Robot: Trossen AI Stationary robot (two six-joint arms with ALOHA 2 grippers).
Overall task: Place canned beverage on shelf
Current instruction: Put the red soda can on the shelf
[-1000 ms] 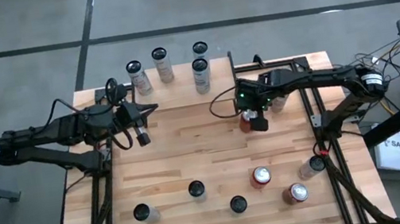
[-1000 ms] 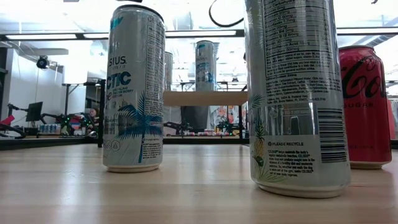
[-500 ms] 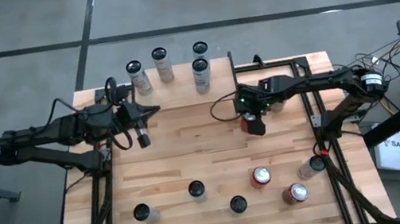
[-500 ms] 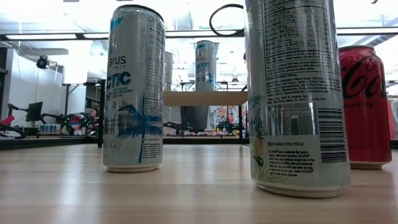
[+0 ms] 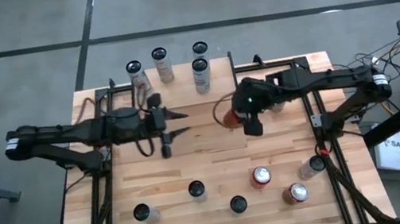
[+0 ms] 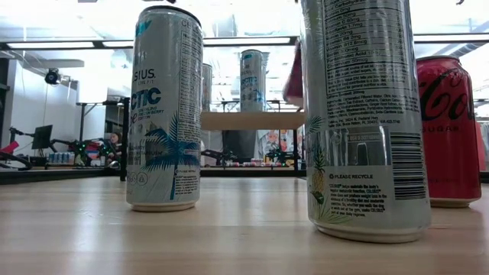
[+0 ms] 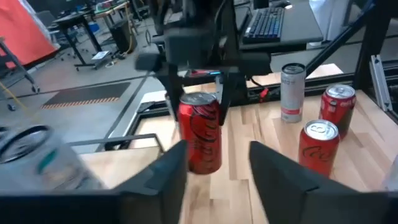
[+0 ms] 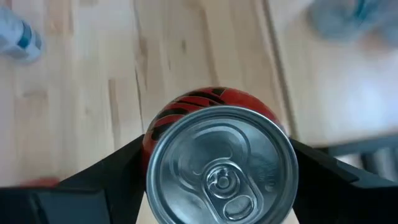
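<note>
Since the earlier frame, the red can point(image 7: 200, 132) is gripped and lifted by the right gripper point(image 5: 250, 117) while the left gripper point(image 5: 172, 124), jaws parted and empty, is brought toward it; the can is best kept upright en route to the shelf point(image 6: 252, 120).

High view straight down, low view at tabletop level, both wrist views near red can point(image 7: 200, 132)

You have four cans point(image 5: 165, 64) standing along the table's point(image 5: 207, 155) far edge, left of centre. Nearer you, six more cans point(image 5: 233, 193) spread across the near side. Between the two groups, the held can point(image 7: 200, 133) sits near the table's middle
</note>
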